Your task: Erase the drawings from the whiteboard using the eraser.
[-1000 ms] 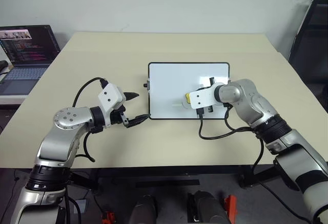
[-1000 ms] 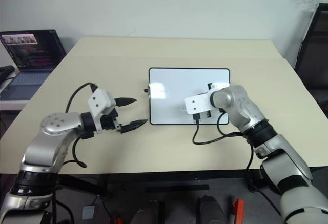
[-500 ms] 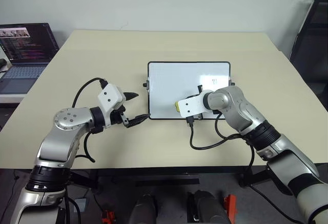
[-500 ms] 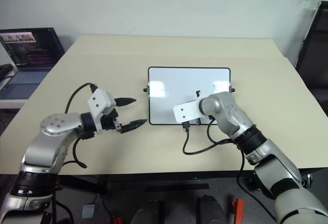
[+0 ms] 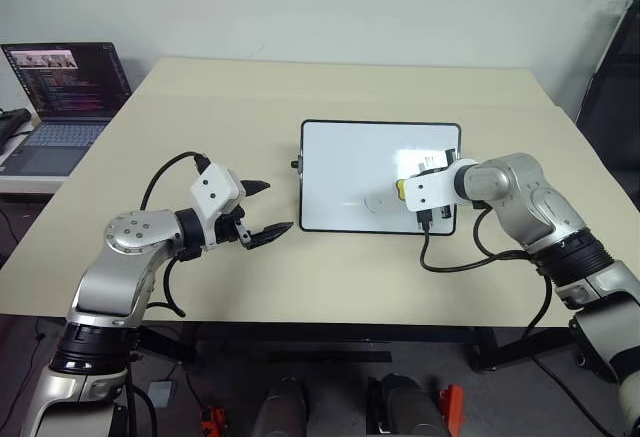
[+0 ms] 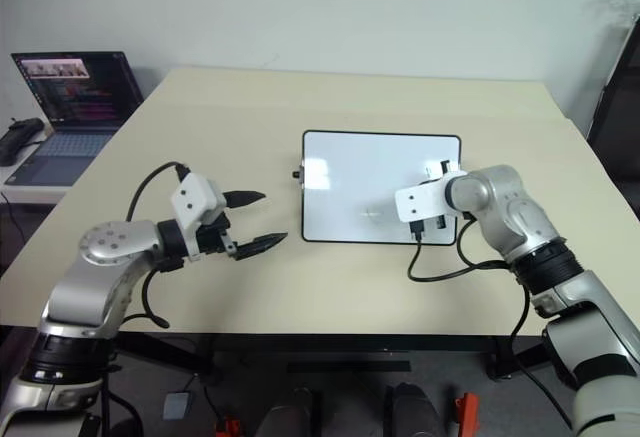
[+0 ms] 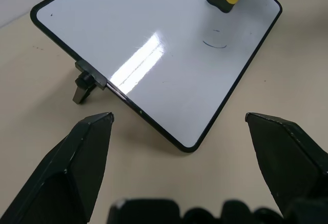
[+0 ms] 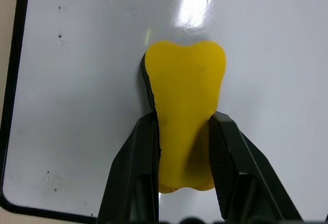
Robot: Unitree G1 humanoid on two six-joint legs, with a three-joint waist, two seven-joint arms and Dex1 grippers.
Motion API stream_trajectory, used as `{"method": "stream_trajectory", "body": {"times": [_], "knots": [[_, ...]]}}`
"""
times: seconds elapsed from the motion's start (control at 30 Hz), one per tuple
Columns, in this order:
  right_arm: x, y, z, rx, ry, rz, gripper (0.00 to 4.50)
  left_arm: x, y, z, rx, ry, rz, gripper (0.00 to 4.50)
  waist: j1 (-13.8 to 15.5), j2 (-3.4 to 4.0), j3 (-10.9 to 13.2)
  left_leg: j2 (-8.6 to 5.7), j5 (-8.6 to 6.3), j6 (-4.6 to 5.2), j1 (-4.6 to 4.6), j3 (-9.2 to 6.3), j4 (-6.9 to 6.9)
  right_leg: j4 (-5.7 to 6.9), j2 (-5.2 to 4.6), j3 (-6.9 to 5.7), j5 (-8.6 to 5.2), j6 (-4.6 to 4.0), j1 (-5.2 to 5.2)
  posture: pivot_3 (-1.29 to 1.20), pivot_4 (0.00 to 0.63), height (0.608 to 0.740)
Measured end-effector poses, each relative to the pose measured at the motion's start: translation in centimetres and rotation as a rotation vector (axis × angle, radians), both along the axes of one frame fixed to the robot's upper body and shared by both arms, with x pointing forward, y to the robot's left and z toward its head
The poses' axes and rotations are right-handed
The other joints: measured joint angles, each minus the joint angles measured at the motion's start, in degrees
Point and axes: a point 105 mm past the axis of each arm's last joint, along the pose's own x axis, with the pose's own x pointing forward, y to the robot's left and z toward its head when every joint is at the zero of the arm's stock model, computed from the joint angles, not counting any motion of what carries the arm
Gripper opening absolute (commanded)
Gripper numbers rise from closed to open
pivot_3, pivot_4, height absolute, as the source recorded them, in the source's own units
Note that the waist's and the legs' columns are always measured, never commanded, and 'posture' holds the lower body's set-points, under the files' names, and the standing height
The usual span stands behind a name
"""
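Sitting on beige table [image 5: 200,107]: whiteboard [image 5: 350,157], w/ laptop [image 5: 65,82] nearby.

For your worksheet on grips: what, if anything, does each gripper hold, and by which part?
The right gripper holds the eraser, its fingers pinching the yellow block's two long sides at its narrowed waist. The left gripper is open and holds nothing.

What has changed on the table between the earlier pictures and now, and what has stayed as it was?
The right gripper, shut on the eraser, swept across the whiteboard toward its left edge, then back to the right side. Faint marks remain on the board. The left gripper stayed open beside the board's left edge, holding nothing. The board itself did not move on the table.
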Motion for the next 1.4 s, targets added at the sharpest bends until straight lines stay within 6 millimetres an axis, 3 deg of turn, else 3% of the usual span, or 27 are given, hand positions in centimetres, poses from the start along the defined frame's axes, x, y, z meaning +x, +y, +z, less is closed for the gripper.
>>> {"method": "stream_trajectory", "body": {"times": [0.23, 0.43, 0.53, 0.77, 1.13, 1.4], "knots": [[-0.5, 1.8, -0.3, 0.042, 0.015, 0.026, 0.98, 0.0, 0.0, 0.0, 0.000, 0.000, -0.001, 4.50, -0.49, 0.00, 0.00, -0.01, -0.01, -0.01, 0.01, 0.04, -0.04, 0.00, 0.09, 0.02, 0.00, 0.00, -0.02, 0.00, 0.150, 0.740], [-3.6, 9.2, -3.4, 0.101, 0.134, 0.202, 0.98, 0.0, 0.0, 0.0, 0.000, -0.001, -0.001, 4.50, -1.33, 0.04, 0.03, 0.11, -0.04, -0.05, -0.18, -0.03, -0.17, 0.23, 0.42, 0.01, 0.04, 0.06, -0.37, 0.00, 0.150, 0.740], [-4.3, 11.1, -3.8, 0.127, 0.156, 0.227, 0.98, 0.0, -0.1, 0.0, -0.003, 0.000, 0.000, 4.50, -1.07, 0.07, 0.05, 0.09, -0.04, -0.06, -0.65, -0.04, -0.16, 0.35, 0.45, 0.03, 0.07, 0.08, -0.94, 0.00, 0.150, 0.740], [-3.6, 10.7, -3.2, 0.118, 0.134, 0.205, 0.98, -0.1, 0.0, -0.3, -0.003, 0.007, 0.003, 4.50, -0.60, 0.08, 0.06, 0.10, -0.06, -0.09, -0.60, -0.01, -0.15, 0.32, 0.45, 0.03, 0.06, 0.06, -0.91, 0.00, 0.150, 0.740], [0.2, 7.5, 1.1, 0.123, -0.054, 0.091, 0.98, 0.0, -0.1, -0.2, 0.012, 0.001, -0.001, 4.50, -0.43, 0.07, 0.05, 0.11, -0.05, -0.09, -0.53, 0.01, -0.12, 0.34, 0.47, 0.06, 0.11, 0.02, -0.85, 0.00, 0.150, 0.740], [0.1, 7.5, 1.1, 0.128, -0.060, 0.085, 0.98, 0.1, -0.2, -0.1, 0.017, -0.003, -0.004, 4.50, -0.21, 0.07, 0.05, 0.13, -0.06, -0.09, -0.54, 0.03, -0.12, 0.34, 0.50, 0.08, 0.12, 0.03, -0.86, 0.00, 0.150, 0.740]]}}
